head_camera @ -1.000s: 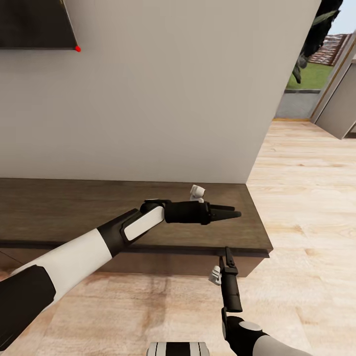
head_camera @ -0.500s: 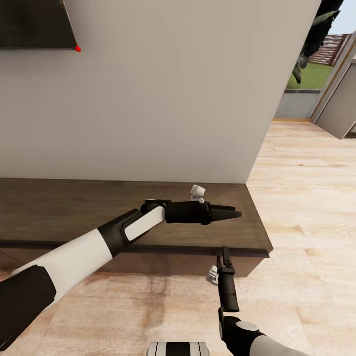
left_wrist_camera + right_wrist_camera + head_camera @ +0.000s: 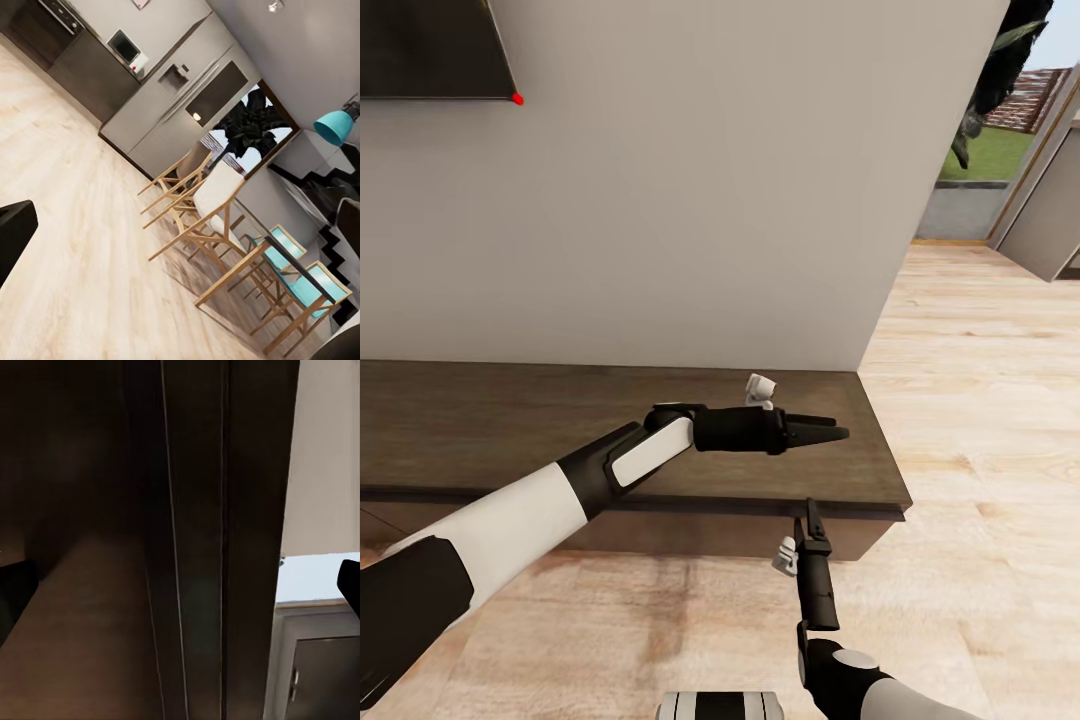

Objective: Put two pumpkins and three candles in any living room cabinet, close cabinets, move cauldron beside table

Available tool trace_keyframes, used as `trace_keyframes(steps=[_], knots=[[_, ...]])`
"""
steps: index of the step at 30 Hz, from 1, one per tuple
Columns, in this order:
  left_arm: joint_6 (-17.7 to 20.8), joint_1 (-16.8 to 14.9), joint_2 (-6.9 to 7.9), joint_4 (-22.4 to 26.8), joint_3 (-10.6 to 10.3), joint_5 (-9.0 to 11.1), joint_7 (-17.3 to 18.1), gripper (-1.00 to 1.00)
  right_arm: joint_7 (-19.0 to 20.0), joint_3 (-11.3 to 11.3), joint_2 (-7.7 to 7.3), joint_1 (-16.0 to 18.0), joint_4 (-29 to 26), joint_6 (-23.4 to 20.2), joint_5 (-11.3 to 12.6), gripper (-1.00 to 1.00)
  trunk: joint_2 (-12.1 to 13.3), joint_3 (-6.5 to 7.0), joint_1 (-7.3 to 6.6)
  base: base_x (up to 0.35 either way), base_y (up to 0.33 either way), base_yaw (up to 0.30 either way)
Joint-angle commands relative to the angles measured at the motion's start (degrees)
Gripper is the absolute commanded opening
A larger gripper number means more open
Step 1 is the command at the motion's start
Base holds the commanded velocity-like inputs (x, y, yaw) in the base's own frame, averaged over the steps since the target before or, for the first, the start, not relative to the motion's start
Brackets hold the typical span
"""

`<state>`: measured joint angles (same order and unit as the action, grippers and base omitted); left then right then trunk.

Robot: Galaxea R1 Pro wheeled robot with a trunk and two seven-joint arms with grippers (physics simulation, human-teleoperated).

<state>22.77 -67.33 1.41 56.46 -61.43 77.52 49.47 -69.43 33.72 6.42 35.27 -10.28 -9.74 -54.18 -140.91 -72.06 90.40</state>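
Wood floor [image 3: 980, 420]; right pincer [image 3: 807, 513] just below cabinet [image 3: 510, 420] edge.

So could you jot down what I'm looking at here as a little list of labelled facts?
Place: room with light wood floor and plain wall
Furniture: long low dark brown cabinet against the wall
Left gripper: held level above the cabinet top, fingers together
Right gripper: pointing at the cabinet's front edge, holding nothing
Wall item: corner of a black TV
Beyond: kitchen and wooden chairs
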Motion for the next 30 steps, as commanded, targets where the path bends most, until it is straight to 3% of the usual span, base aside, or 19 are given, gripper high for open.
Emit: trace_keyframes(steps=[1,9,30], knots=[[0.0,0.0,-0.01,0.0,0.0,0.0,0.0,1.0,0.0,1.1,0.16,0.0,-0.1,0.0,-0.2,1.0,0.0,0.01,0.0,0.0,0.0,0.0],[0.0,0.0,-0.01,0.0,0.0,0.0,0.0,1.0,0.0,1.1,0.83,0.0,0.5,-0.2,-0.3,1.0,0.0,0.01,0.0,0.0,0.0,0.0],[0.0,0.0,-0.09,0.0,0.0,0.0,0.0,1.0,0.0,1.1,0.79,-0.2,0.7,-0.2,-0.3,1.0,0.0,0.01,0.0,0.0,0.0,0.0]])
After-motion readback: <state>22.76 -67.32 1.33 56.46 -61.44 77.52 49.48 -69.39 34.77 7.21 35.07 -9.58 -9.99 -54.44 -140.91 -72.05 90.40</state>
